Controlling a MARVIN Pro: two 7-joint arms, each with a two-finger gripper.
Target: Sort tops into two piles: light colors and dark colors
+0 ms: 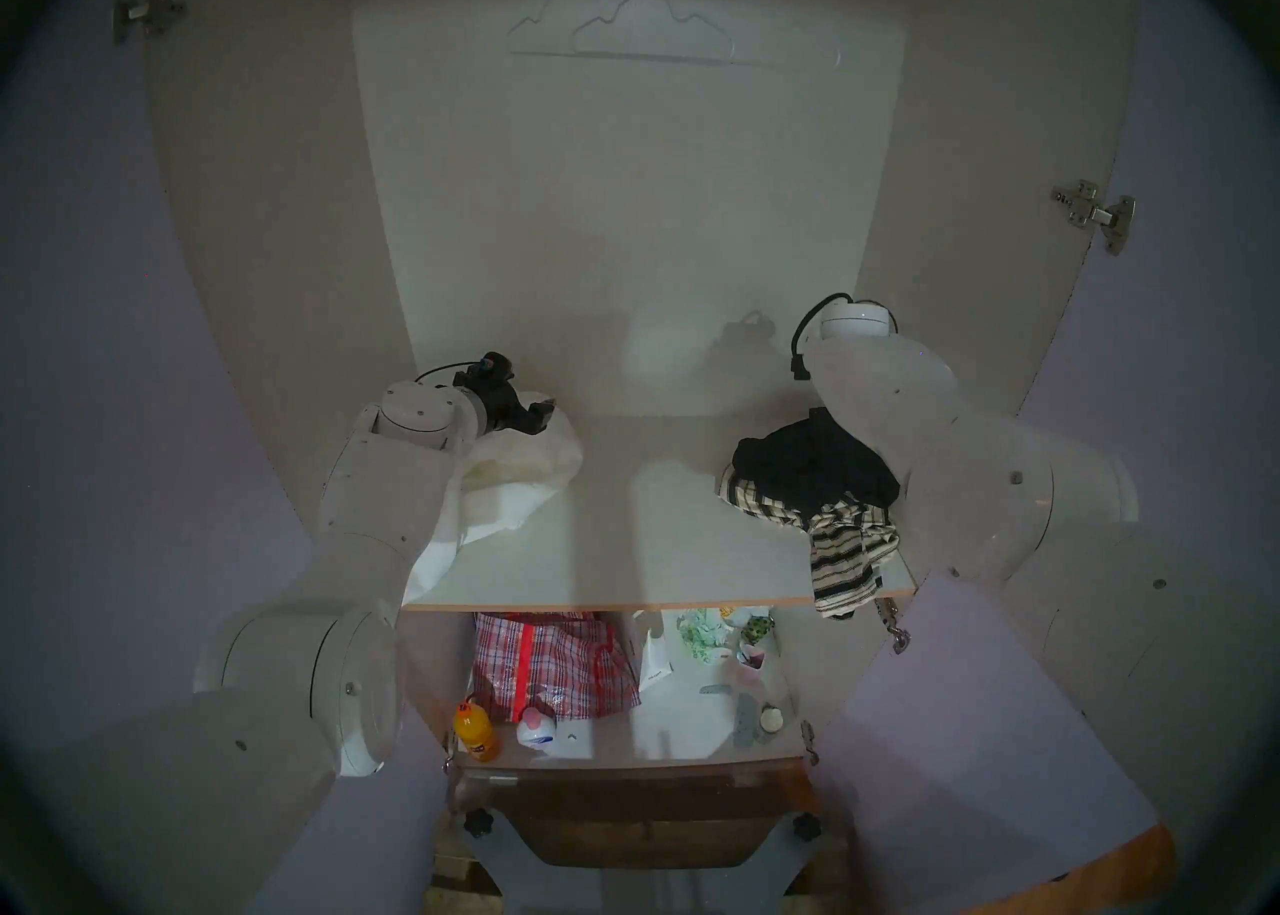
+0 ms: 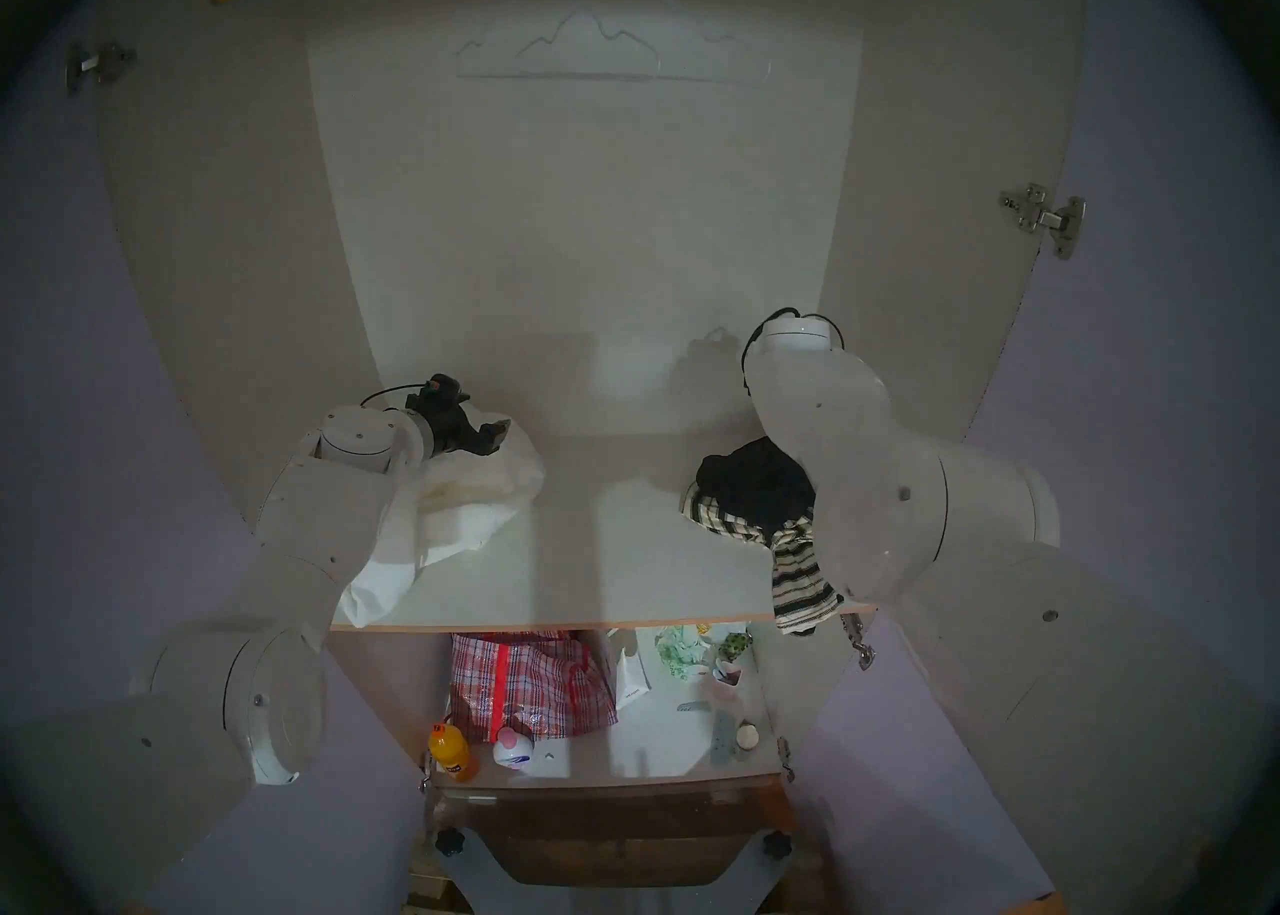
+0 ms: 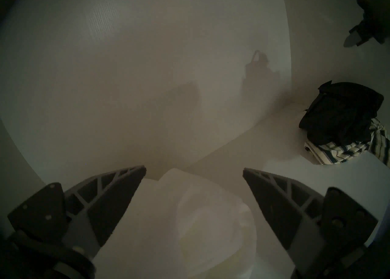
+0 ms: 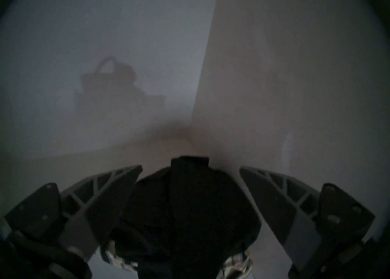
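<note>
With both the left gripper [image 3: 194, 169] and right gripper [image 4: 191, 167] spread apart and holding nothing, the striped top [image 1: 848, 557] overhanging the shelf [image 1: 623, 546] edge could slide off if the black top [image 1: 817, 463] is nudged.

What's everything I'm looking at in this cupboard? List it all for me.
white top: 1, white, upper shelf, left side
black top: 1, black, upper shelf, right, on the striped one
striped top: 1, black and cream, right, hanging over the shelf edge
shelf: 1, pale, holds both piles
hangers: 2, white wire, on the rail above
plaid bag: 1, red check, lower shelf
bottle: 1, orange, lower shelf front
small clutter: several, mixed, lower shelf right
hinges: 2, metal, the side edges
left gripper: 1, dark, open above the white top
right gripper: 1, dark, open above the black top
</note>
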